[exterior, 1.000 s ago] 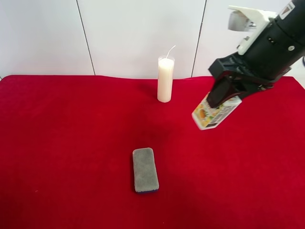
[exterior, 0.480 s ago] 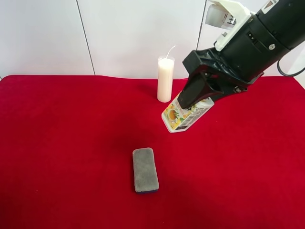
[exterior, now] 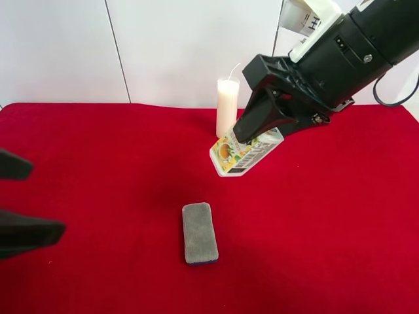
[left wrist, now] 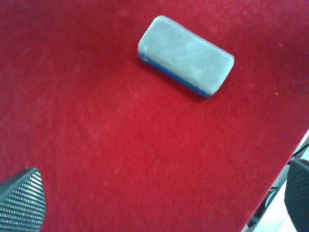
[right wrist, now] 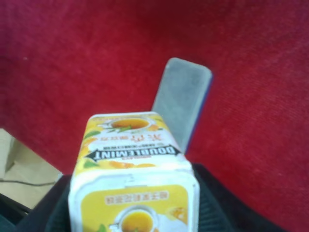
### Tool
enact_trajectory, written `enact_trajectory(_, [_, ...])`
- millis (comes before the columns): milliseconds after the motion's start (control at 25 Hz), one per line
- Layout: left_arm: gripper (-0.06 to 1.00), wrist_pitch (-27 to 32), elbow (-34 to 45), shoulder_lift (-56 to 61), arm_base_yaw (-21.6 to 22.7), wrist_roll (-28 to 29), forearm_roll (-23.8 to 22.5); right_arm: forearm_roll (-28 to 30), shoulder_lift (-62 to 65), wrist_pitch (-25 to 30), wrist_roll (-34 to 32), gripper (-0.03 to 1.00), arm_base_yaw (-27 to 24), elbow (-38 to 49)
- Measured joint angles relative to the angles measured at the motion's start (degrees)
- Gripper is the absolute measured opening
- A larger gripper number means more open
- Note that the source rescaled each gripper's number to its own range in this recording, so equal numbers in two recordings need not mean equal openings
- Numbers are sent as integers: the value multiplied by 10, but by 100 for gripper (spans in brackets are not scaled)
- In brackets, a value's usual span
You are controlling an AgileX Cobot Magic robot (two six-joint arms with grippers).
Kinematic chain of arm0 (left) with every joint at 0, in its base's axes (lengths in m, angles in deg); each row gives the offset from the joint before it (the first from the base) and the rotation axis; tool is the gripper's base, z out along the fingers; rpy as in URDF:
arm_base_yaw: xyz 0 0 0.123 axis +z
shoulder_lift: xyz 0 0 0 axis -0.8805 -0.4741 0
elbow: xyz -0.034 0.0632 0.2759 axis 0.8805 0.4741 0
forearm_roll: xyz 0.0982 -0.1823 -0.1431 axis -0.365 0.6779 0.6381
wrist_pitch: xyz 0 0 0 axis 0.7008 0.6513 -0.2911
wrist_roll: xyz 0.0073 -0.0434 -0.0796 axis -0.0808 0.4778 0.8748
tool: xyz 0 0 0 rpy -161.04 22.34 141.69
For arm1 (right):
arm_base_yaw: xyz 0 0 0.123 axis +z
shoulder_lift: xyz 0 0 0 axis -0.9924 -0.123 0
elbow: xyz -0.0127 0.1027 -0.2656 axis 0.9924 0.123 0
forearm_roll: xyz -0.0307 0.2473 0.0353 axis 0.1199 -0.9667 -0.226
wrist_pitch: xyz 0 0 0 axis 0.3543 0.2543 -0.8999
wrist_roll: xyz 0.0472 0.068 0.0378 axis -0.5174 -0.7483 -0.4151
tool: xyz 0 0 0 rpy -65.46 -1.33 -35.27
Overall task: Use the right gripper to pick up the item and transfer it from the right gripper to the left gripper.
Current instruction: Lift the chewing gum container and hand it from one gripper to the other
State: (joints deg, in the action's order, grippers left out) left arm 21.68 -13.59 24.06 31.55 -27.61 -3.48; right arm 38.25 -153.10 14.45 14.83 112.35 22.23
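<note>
Red cloth (exterior: 98,163) covers the table in the exterior high view. Above it, lifted clear, hangs the Doublemint packet (exterior: 241,154), clamped at its upper end between the jaws of the right gripper (exterior: 256,134). The packet is tilted and sits just in front of the white candle (exterior: 227,108), which stands upright near the table's edge by the wall, about midway along it. A grey pad (exterior: 199,233) lies flat nearer the opposite edge, apart from the packet. At this view's left border the two black jaws of the left gripper (exterior: 19,199) reach in, spread wide with nothing between them and well apart from the packet.

From the right wrist, the white packet with its yellow-orange label fills the foreground, with black jaws pressed against both its sides. The grey pad lies on the cloth beyond it.

From the left wrist, only two ribbed fingertips (left wrist: 21,203) show, far apart and empty, with the pad on the cloth below them.

The pick-up looks done, so the step in hand is carrying the packet to the handover. The next move calls for bringing the packet's free lower end between the left gripper's open jaws in mid-air. The left jaws should close on that exposed end before the right ones let go, and the arms should keep clear of the candle.
</note>
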Motion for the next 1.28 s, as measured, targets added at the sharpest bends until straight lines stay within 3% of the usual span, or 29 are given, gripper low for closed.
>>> enact_trajectory(200, [100, -27, -61, -73, -37, -7, -22, -22, 0, -7, 0, 1, 0, 0])
enact_trajectory(760, [100, -112, -116, -219, -147, -26, -55, -54, 0, -22, 0, 1, 0, 0])
enact_trajectory(1280, [100, -146, -181, -312, -171, -28, -57, -72, 0, -50, 1, 1, 0, 0])
